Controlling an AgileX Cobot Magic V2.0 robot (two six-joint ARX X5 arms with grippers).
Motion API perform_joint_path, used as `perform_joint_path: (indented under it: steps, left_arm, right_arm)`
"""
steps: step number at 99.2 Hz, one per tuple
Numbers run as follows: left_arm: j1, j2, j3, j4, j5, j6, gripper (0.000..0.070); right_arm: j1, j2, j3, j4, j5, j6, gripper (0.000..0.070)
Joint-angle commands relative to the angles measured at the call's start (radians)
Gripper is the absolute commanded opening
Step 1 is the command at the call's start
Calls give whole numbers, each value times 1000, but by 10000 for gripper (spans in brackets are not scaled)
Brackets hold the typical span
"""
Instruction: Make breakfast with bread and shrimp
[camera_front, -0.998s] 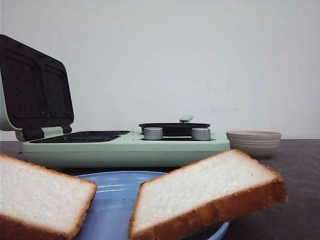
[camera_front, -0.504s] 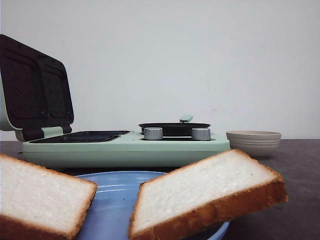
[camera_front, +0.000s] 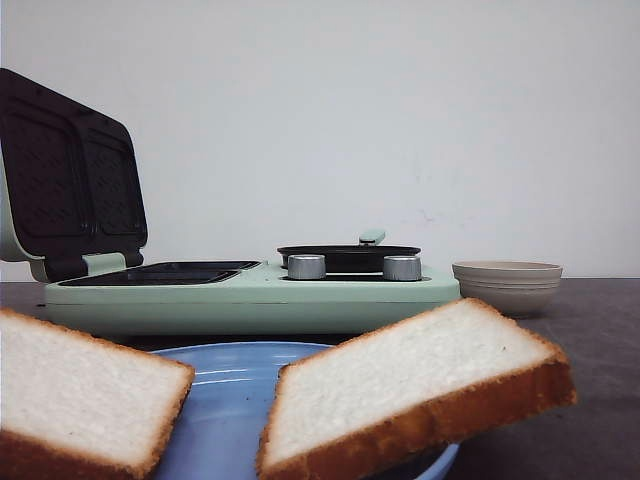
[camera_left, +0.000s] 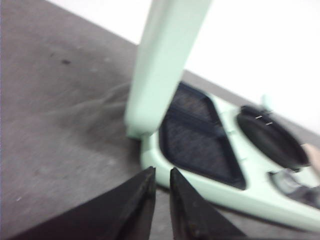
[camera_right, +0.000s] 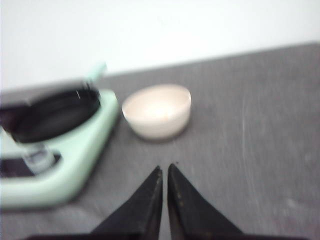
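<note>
A: Identify the largest unit on the dark grey table (camera_front: 600, 330).

B: A mint-green breakfast appliance (camera_front: 250, 297) spans the middle of the table in the front view. Its hinged lid (camera_front: 70, 175) stands raised at the left, showing a dark, patterned, two-section plate. A matching dark grill tray (camera_left: 197, 137) lies in the base below it. To the right sit a round black pan (camera_front: 349, 256) and two silver knobs (camera_front: 306, 267).

A: Describe the bread.

B: Two square slices of white bread lie nearest the camera on a round blue plate (camera_front: 235, 400). The left slice (camera_front: 80, 395) is cut off by the frame edge. The right slice (camera_front: 410, 385) is tilted, its right corner raised and overhanging the plate rim. Both show a pale, fine crumb and a golden-brown crust.

A: Other items?

B: A beige ribbed bowl (camera_front: 507, 284) stands just right of the appliance. In the right wrist view its inside looks pale; the blur hides any contents.

A: State of the end effectors?

B: The left gripper (camera_left: 161, 175) hangs over bare table near the lid hinge, black fingers nearly together, holding nothing. The right gripper (camera_right: 164, 172) is near the bowl, fingers almost touching, likewise empty.
</note>
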Motion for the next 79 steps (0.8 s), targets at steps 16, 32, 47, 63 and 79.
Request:
perform_joint_path:
  steps: [16, 32, 47, 63, 79]
  left_arm:
    - [1, 207, 299, -259, 67, 36, 6]
    - [1, 349, 436, -401, 127, 119, 5]
    - [1, 389, 478, -456, 149, 114, 5]
    - [1, 387, 478, -505, 245, 89, 7]
    - [1, 389, 478, -576, 340, 90, 125]
  right_arm:
    - [2, 230, 269, -212, 5, 39, 4]
    - [2, 407, 417, -345, -5, 8, 5]
    - [2, 484, 487, -350, -5, 5, 5]
    - [3, 490, 503, -372, -22, 6, 5]
    - [3, 491, 504, -376, -164, -2, 6]
